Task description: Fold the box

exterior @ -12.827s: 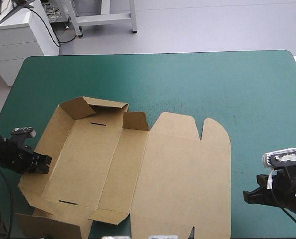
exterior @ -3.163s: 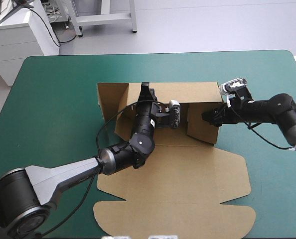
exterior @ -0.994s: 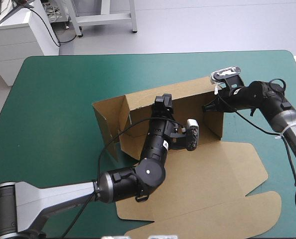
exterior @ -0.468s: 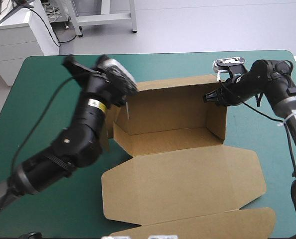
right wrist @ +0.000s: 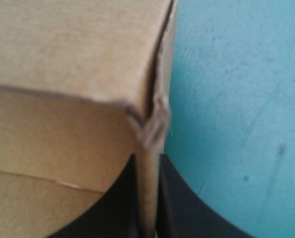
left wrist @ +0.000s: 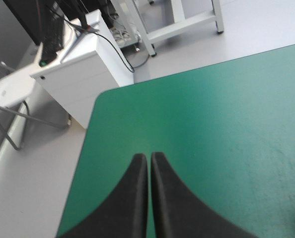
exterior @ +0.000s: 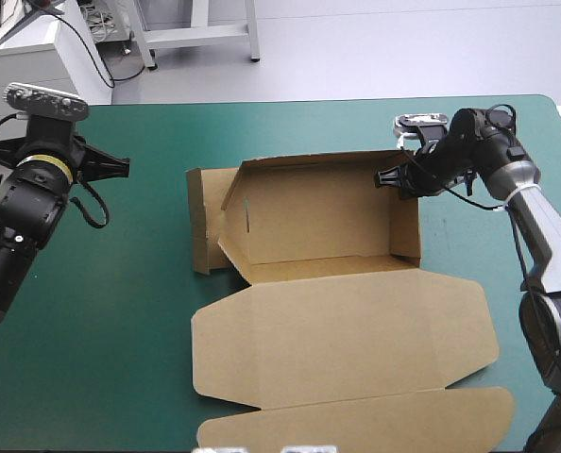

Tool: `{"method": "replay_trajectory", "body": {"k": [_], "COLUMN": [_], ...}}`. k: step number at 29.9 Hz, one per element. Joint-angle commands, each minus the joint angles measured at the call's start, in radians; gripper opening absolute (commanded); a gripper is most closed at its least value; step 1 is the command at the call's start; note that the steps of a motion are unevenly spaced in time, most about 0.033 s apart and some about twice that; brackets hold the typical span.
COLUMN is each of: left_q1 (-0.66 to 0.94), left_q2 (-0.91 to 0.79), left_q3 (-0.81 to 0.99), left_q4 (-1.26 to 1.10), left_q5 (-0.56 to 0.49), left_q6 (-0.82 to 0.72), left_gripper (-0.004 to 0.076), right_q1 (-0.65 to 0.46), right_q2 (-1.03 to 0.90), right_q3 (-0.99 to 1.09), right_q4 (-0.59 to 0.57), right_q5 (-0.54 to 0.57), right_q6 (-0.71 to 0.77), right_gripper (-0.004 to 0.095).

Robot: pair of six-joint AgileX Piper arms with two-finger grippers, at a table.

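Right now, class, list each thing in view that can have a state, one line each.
box: open tray, back and right walls raised, left end flaps splayed out, lid flat on the teal-green cover.
left gripper: shut, empty, away from the box.
right gripper: shut on the box, at its far right corner.

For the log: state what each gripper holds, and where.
Right gripper pinches the box by the wall's top edge at its far right corner. Left gripper is shut on nothing.
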Motion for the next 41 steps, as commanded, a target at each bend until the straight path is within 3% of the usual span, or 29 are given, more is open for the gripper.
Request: {"method": "replay_trajectory", "body": {"k": [1, 7, 9, 14, 21, 27, 32, 41], "left_q1": [0.089, 0.171, 0.187, 0.208, 0.213, 0.369, 0.506, 0.526], "left_q2": [-0.026, -0.022, -0.022, 0.001, 0.069, 0.117, 0.142, 0.146], "left_q3": [-0.026, -0.026, -0.026, -0.026, -0.026, -0.026, -0.026, -0.026], "left_q4": [-0.198, -0.426, -0.456, -0.466, -0.511, -0.735, -1.028, -1.095], "left_q5": [-0.092, -0.11, -0.113, -0.087, -0.059, -0.031, 0.078, 0.126], "left_q6": [0.129, 0.281, 0.301, 0.308, 0.296, 0.294, 0.512, 0.554], "left_gripper": [0.0005, 0.0005, 0.0005, 0.0005, 0.0005, 0.0005, 0.0005, 0.0005], "right_q1": [0.001, 0.001, 0.001, 0.001, -0.001, -0.003, -0.003, -0.003], "right_q2": [-0.018, -0.018, -0.018, -0.018, -0.02, -0.037, -0.004, 0.153], "right_q3": [-0.021, -0.044, -0.053, -0.128, -0.311, -0.33, -0.33, -0.328], "right_q4": [0.013, 0.015, 0.013, 0.011, -0.056, -0.081, -0.079, -0.033], "right_q5": [-0.055, -0.115, -0.122, -0.057, 0.152, 0.149, 0.147, 0.151], "right_q6": [0.02, 0.022, 0.016, -0.001, 0.0, -0.004, 0.02, 0.092], "right_gripper": [0.0101, 0.051, 0.057, 0.0579, 0.0578, 0.0577, 0.0577, 0.0577]}}
